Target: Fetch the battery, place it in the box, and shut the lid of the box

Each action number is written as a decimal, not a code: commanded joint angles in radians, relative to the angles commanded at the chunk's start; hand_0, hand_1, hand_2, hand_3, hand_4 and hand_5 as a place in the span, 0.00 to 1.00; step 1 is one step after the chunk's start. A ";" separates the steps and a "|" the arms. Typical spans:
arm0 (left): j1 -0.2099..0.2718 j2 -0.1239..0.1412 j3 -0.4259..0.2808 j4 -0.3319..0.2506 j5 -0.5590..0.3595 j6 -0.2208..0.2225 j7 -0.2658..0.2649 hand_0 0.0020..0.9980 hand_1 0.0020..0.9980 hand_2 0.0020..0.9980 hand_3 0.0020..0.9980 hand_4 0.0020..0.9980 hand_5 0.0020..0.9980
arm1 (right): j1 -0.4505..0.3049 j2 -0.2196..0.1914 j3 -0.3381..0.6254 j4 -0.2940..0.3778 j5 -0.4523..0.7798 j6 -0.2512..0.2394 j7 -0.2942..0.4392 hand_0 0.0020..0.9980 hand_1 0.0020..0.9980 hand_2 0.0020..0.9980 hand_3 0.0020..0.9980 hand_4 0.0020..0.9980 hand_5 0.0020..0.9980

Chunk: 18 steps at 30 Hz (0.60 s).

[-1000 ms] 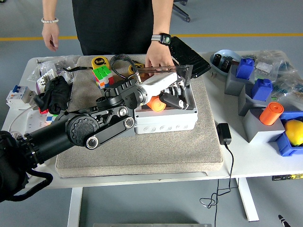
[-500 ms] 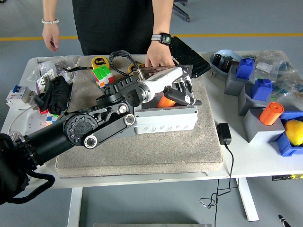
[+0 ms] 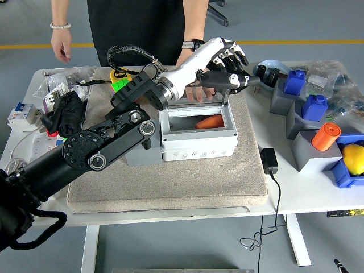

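orange cylindrical battery [image 3: 209, 121] lying inside open grey plastic box [image 3: 198, 140], left black-and-white robot hand [image 3: 223, 67] above it, fingers spread, empty, person's hand [image 3: 196, 91] at raised lid, no legible writing

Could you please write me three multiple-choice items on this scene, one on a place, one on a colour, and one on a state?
1. Where is the orange battery?
A. inside the grey box
B. on the bare table beside the charger
C. in the person's hand

2. What colour is the cylinder standing on the grey block at the right?
A. green
B. orange
C. black

3. How is the box lid?
A. shut flat
B. lying off on the mat
C. standing open at the back

Answers: 1 A, it lies within the box walls. 2 B, it is plainly orange. 3 C, it is upright behind the box, below the raised left hand.
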 joint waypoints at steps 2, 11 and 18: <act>-0.004 0.000 -0.009 0.005 0.011 -0.001 0.009 0.60 0.66 0.60 0.57 1.00 0.50 | 0.001 0.000 0.000 0.000 0.000 0.000 0.000 0.72 0.65 0.64 0.58 0.99 0.60; -0.047 -0.011 0.032 0.098 0.072 -0.073 0.098 0.80 0.80 0.75 0.73 1.00 0.53 | 0.003 -0.001 0.001 0.002 -0.001 0.000 0.000 0.72 0.65 0.64 0.58 0.99 0.60; -0.066 -0.017 0.074 0.162 0.111 -0.136 0.182 0.79 0.80 0.76 0.73 1.00 0.55 | 0.005 -0.002 0.007 0.004 -0.007 -0.003 0.003 0.72 0.65 0.64 0.58 0.99 0.60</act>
